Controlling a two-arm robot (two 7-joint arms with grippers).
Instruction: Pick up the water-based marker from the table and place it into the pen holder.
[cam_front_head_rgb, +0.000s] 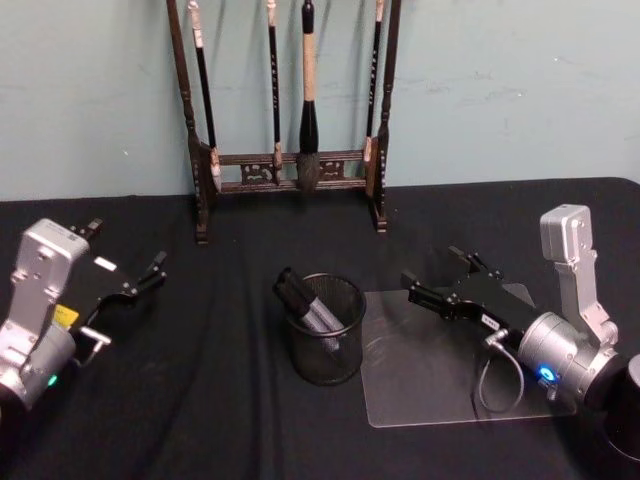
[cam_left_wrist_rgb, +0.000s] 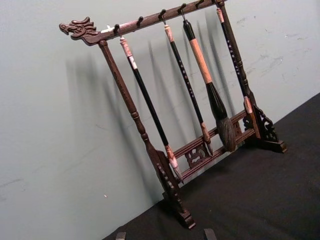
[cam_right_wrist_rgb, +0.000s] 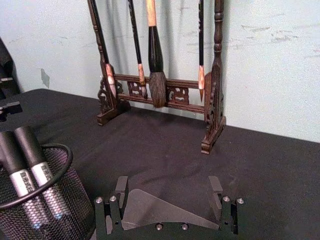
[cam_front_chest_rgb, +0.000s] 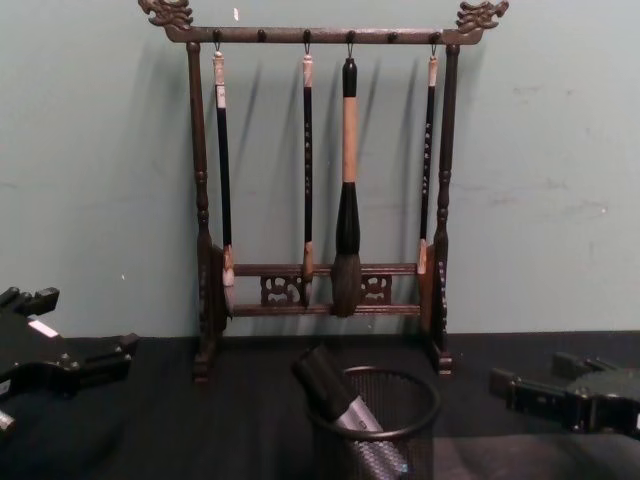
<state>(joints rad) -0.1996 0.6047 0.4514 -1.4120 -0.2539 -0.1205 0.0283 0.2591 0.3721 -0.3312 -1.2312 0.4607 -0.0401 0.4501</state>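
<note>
Leaning in pen holder, markers, left of open right end effector

Wooden brush rack w/ four hanging brushes at back of black table; clear sheet front right.

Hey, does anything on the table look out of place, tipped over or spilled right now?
Nothing stands out. The black wire-mesh pen holder stands upright with grey-and-black markers leaning inside, and the dark wooden brush rack stands upright.
</note>
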